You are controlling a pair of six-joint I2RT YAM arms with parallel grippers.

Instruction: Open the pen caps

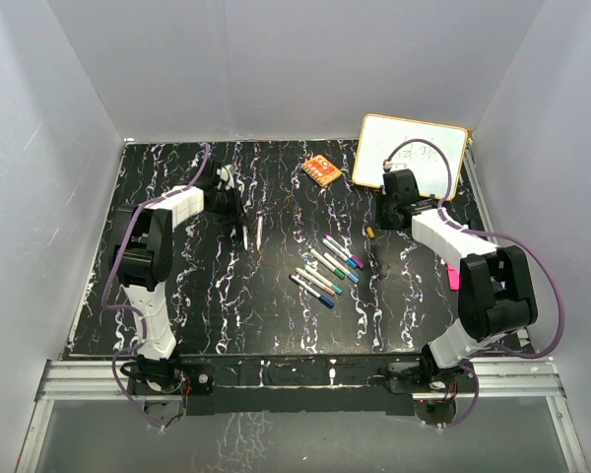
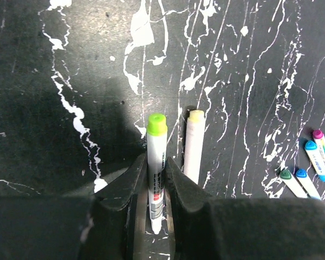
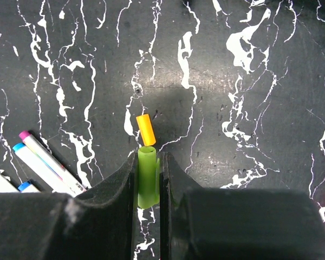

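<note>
Left of the row of pens (image 1: 325,271), a white pen (image 2: 156,184) is clenched by the left jaws. Right of that row, a green cap (image 3: 147,173), judged light, stiff and slick, is grasped by its sides in the right jaws.

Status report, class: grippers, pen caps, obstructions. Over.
Left gripper shut on green-tipped marker. Right gripper shut on green cap, off its pen. Yellow-orange cap lies ahead; nothing blocking.
</note>
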